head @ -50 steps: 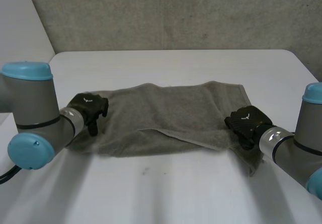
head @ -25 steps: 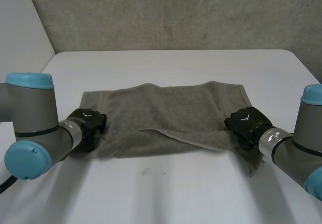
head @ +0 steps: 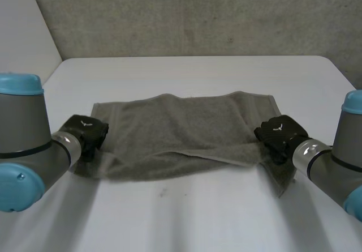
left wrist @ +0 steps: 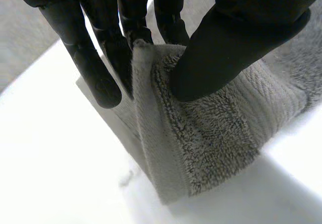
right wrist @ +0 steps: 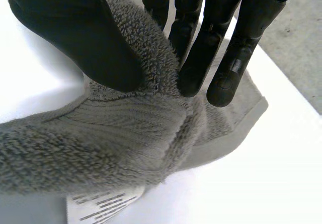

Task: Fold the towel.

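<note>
Head view: on the table (head: 198, 218), left hand (head: 85, 133) pinches the towel's (head: 186, 128) left end; right hand (head: 280, 135) pinches its right end.

White table (head: 192, 218); rough grey concrete wall (head: 198, 14) behind; paler wall panel (head: 22, 31) at left.

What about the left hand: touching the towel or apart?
Touching. The left wrist view shows the left hand pinching a raised fold of the towel between its thumb and fingers.

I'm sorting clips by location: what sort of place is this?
Likely a robot lab bench, not a home: plain white table, rough concrete wall behind, one grey towel pinched by the left hand and right hand.
</note>
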Robot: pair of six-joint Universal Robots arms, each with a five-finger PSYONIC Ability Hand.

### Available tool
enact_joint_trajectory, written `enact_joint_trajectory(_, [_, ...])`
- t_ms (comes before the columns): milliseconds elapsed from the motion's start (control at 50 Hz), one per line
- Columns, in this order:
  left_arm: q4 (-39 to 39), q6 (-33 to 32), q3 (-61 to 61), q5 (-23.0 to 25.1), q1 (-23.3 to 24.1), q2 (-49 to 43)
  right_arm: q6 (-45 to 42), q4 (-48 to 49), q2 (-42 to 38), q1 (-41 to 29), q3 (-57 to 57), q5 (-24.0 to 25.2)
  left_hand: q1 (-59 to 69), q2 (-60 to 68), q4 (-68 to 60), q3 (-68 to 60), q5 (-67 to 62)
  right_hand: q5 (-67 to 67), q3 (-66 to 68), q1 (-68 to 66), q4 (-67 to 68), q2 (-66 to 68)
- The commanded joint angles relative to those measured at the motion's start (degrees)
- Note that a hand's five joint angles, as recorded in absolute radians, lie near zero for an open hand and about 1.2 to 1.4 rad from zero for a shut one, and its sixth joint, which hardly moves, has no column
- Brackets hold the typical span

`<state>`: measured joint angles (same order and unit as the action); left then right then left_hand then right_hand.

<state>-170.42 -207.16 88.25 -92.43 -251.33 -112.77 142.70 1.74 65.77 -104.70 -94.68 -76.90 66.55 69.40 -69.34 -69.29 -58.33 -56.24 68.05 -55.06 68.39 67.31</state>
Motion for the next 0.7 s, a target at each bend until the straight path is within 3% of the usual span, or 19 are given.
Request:
enact_joint_trajectory(20, [-0.1, 0.0, 2.3, 0.1, 0.1, 5.3, 0.4, -1.3, 4.4, -0.1, 0.5, -0.4, 13.4, 10.6, -10.7, -10.7, -11.7, -13.8, 12.0, -24.9, 11.6, 12.7])
enact_joint_trajectory(220, [0.2, 0.0, 6.2, 0.1, 0.1, 15.9, 0.1, -11.6, 10.7, 0.5, 1.5, -0.2, 13.4, 10.6, -10.7, -10.7, -11.7, -13.8, 12.0, -24.9, 11.6, 12.7])
enact_joint_trajectory(360, [0.4, 0.1, 5.0, 0.5, -0.2, 29.3, 0.3, -26.0, 22.1, 0.5, 7.8, 0.7, 13.4, 10.6, -10.7, -10.7, -11.7, -13.8, 12.0, -24.9, 11.6, 12.7])
enact_joint_trajectory(460, [0.2, 0.4, 3.2, 0.8, -0.6, 36.1, 0.2, -30.8, 29.7, 0.5, 14.1, 1.8, 13.4, 10.6, -10.7, -10.7, -11.7, -13.8, 12.0, -24.9, 11.6, 12.7])
enact_joint_trajectory(600, [0.1, 0.4, 3.5, 1.5, -0.8, 38.9, -0.5, -35.0, 31.2, 1.1, 18.1, 4.3, 13.4, 10.6, -10.7, -10.7, -11.7, -13.8, 12.0, -24.9, 11.6, 12.7])
enact_joint_trajectory(700, [-0.1, 0.5, 6.4, 2.0, -1.2, 36.1, -2.4, -37.4, 27.0, 2.9, 16.4, 4.6, 13.4, 10.6, -10.7, -10.7, -11.7, -13.8, 12.0, -24.9, 11.6, 12.7])
